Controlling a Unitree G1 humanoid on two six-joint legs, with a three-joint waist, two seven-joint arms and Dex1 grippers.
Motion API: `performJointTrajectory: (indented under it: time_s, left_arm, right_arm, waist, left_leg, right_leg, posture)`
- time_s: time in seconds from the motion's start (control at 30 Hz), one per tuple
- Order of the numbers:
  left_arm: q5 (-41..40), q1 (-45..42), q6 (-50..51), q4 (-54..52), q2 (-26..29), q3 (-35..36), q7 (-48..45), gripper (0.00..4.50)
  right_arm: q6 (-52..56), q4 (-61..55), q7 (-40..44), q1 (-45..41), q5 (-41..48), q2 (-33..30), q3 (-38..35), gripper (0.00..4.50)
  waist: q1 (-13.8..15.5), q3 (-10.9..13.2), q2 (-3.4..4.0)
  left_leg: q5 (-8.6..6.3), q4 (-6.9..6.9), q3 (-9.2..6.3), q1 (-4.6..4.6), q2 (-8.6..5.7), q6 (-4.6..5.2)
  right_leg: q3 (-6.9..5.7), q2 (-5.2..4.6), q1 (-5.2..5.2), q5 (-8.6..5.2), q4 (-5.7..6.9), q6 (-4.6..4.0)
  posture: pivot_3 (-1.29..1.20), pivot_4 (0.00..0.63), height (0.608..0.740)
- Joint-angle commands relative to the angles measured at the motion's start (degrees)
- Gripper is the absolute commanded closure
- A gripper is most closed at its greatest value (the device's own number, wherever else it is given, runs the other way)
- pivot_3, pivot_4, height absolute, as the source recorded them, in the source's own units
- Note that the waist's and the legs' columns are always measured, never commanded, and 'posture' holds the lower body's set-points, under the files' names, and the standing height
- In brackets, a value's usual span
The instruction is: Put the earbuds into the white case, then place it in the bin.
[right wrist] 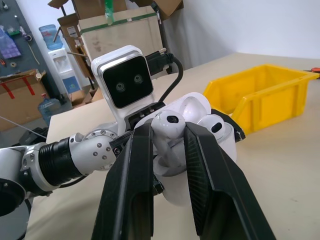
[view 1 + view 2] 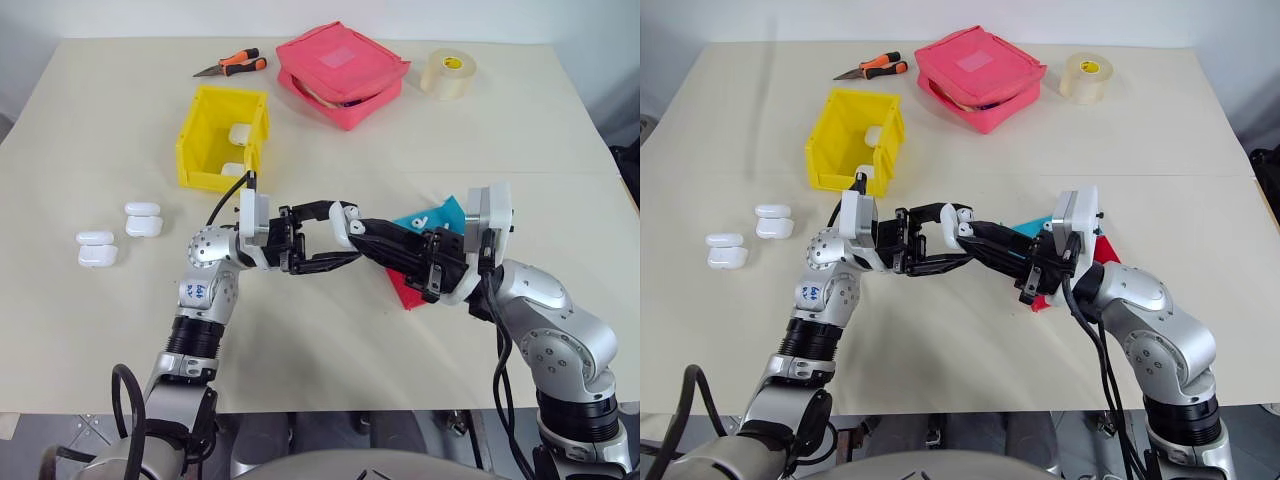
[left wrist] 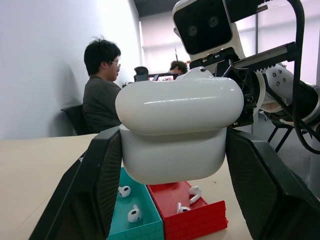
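While left gripper (image 2: 345,240) clamps white case (image 3: 177,127) (lid up) | right gripper (image 1: 167,137) pinches earbud (image 1: 167,125)

The bright yellow rectangular plastic bin (image 2: 222,138) is taken as the landmark on the cream table (image 2: 120,320). Behind it lie the orange-handled pliers (image 2: 232,66); to its right and behind, the pink zip pouch (image 2: 342,72), and farther right the roll of clear tape (image 2: 447,74). Two small glossy white cases (image 2: 240,133) are set inside it. Two more white cases (image 2: 118,234) are grouped to its left and nearer. The blue and red shallow trays (image 3: 165,215) are placed to its right and nearer.

Probably lab-workshop: seated person (image 3: 102,90), cardboard boxes (image 1: 117,30).
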Motion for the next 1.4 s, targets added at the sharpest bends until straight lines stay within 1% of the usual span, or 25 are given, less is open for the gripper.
performJointTrajectory:
  time_s: [0.03, 0.57, 0.87, 1.27, 1.33, 1.4]
  left_arm:
    - [-2.6, -1.9, -1.6, -2.5, -0.8, 1.9, 0.2, 1.72]
    - [-1.9, -3.6, -5.5, 0.9, -1.6, 2.7, 0.2, 1.72]
    - [-1.5, -3.5, -4.4, 1.1, -0.9, 2.2, -0.1, 1.72]
    - [-2.0, -3.4, -4.8, 0.6, -1.0, 2.4, -0.1, 1.72]
    - [-1.8, -3.4, -5.0, 0.7, -1.1, 2.4, -0.1, 1.72]
    - [-1.5, -3.4, -5.0, 0.8, -1.2, 2.4, 0.0, 1.72]
  right_arm:
    - [1.4, 2.0, -1.0, 1.7, -3.0, -1.6, 1.5, 3.99]
    - [3.3, 1.4, -3.5, 2.3, -2.3, -2.9, 1.6, 3.99]
    - [2.3, 0.8, -4.3, 1.2, -2.3, -2.2, 1.1, 3.99]
    - [3.4, 1.1, -4.5, 2.8, -2.0, -3.0, 1.2, 3.99]
    - [3.2, 1.0, -4.3, 2.7, -2.0, -3.0, 1.3, 3.26]
    - [2.7, 0.8, -4.2, 2.5, -2.3, -3.0, 1.3, 2.71]
  waist:
    - [0.0, 0.0, 0.00]
    - [0.1, 0.0, 0.00]
    - [0.1, 0.0, 0.00]
    - [0.2, 0.0, 0.00]
    - [0.2, 0.0, 0.00]
    - [0.2, 0.0, 0.00]
  left_leg:
    - [0.00, 0.00, 0.00, 0.00, 0.00, 0.00]
    - [0.00, 0.00, 0.00, 0.00, 0.00, 0.00]
    - [0.00, 0.01, 0.01, 0.00, 0.00, 0.00]
    - [0.00, 0.01, 0.01, 0.00, 0.00, 0.00]
    - [0.00, 0.01, 0.01, 0.00, 0.00, 0.00]
    - [0.00, 0.01, 0.00, 0.00, 0.00, 0.00]
  right_leg:
    - [0.00, 0.00, 0.00, 0.00, 0.00, 0.00]
    - [0.00, 0.00, 0.00, 0.00, 0.00, 0.00]
    - [0.00, 0.00, 0.00, 0.00, 0.00, 0.00]
    - [0.00, 0.00, 0.00, 0.00, 0.00, 0.00]
    - [0.00, 0.00, 0.00, 0.00, 0.00, 0.00]
    - [0.00, 0.00, 0.00, 0.00, 0.00, 0.00]
  posture:
    - [0.00, 0.150, 0.740]
    - [0.00, 0.150, 0.740]
    - [0.00, 0.150, 0.740]
    - [0.00, 0.150, 0.740]
    - [0.00, 0.150, 0.740]
    - [0.00, 0.150, 0.740]
